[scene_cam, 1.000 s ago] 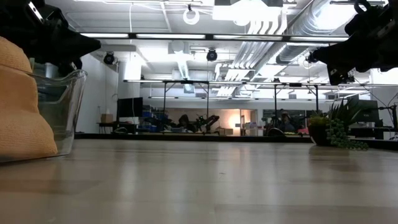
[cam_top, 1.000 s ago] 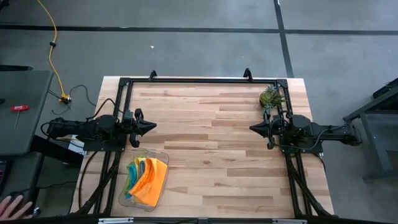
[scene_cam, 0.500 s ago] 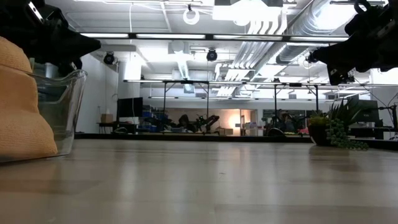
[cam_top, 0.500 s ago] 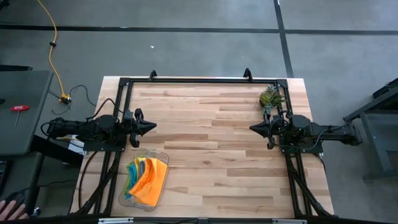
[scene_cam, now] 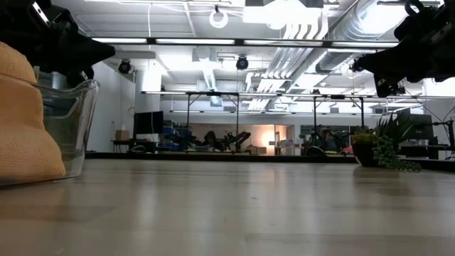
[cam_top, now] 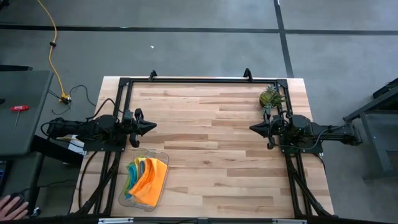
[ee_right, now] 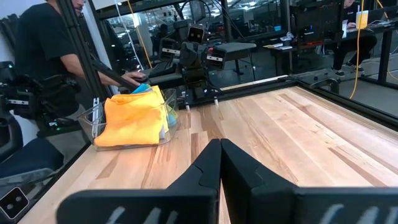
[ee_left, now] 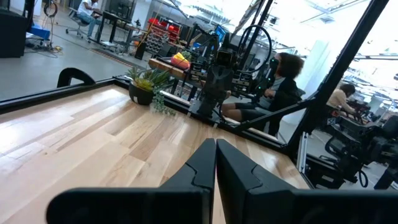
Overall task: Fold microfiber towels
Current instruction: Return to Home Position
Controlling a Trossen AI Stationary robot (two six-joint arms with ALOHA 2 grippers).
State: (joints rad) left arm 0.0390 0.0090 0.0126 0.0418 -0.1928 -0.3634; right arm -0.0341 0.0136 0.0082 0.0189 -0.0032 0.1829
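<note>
Several microfiber towels (cam_top: 148, 177), orange on top with yellow, lime green and teal edges showing, lie stacked in a clear plastic tray (cam_top: 161, 155) at the table's near left; they also show in the right wrist view (ee_right: 134, 118) and the low view (scene_cam: 25, 128). My left gripper (cam_top: 153, 126) is shut and empty, above the table's left side, just beyond the tray. My right gripper (cam_top: 251, 128) is shut and empty at the table's right side. Both point toward the table's middle.
A small spiky green plant (cam_top: 271, 97) in a pot stands at the far right corner. A black frame (cam_top: 199, 79) runs along the table's far edge and sides. A person's hand (cam_top: 11, 204) shows off the table at the near left. People sit beyond the table.
</note>
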